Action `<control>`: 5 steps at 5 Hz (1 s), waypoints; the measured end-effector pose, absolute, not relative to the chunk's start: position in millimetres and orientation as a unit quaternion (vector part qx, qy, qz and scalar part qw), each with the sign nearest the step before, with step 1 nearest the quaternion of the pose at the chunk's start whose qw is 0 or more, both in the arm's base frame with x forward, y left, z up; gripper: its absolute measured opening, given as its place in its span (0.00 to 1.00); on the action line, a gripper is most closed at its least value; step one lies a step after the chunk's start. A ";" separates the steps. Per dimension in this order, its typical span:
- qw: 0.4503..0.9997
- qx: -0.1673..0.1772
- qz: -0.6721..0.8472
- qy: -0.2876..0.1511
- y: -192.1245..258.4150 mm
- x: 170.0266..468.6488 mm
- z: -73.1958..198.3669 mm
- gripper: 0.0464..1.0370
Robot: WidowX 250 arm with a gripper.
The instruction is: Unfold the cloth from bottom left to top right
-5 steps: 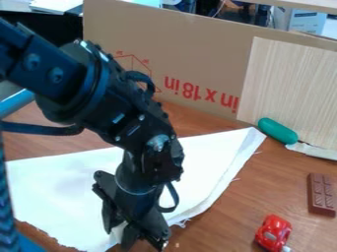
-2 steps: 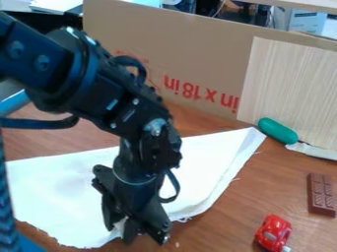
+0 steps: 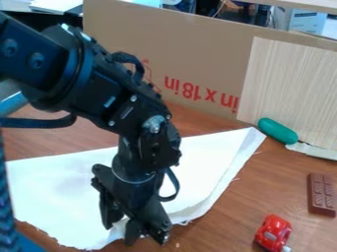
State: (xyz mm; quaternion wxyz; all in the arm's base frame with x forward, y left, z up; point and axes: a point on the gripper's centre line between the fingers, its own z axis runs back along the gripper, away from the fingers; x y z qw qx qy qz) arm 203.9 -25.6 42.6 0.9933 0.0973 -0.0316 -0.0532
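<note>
hanging low over the cloth [image 3: 59,197] are the jaws [image 3: 134,235] — open or closed, i can't tell.

Arm [image 3: 92,88]: black throughout, with a rounded joint housing [image 3: 62,74]. Upper link [image 3: 26,44]: straight-edged, fitted with two large round bolts. Forearm [image 3: 121,106]: small silver screws and a short pale marking. Wrist: round silver fastener [image 3: 154,123]. Black cables [image 3: 172,187] loop outside the casing. Gripper [image 3: 122,231]: black, angular, with small screws.

cloth [image 3: 59,192]: middle hidden behind arm [image 3: 92,93] | pale board [image 3: 296,88]: cut by right edge
</note>
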 end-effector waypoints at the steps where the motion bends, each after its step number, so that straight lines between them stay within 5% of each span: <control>1: 0.993 0.098 -0.055 -0.032 -25.6 204.2 42.6 0.36; 2: 0.993 0.095 -0.058 -0.034 -26.2 204.9 42.5 0.13; 3: 0.995 0.080 -0.045 -0.033 -21.8 211.2 47.1 0.02; 5: 0.999 0.025 -0.028 -0.007 -5.8 223.2 56.2 0.01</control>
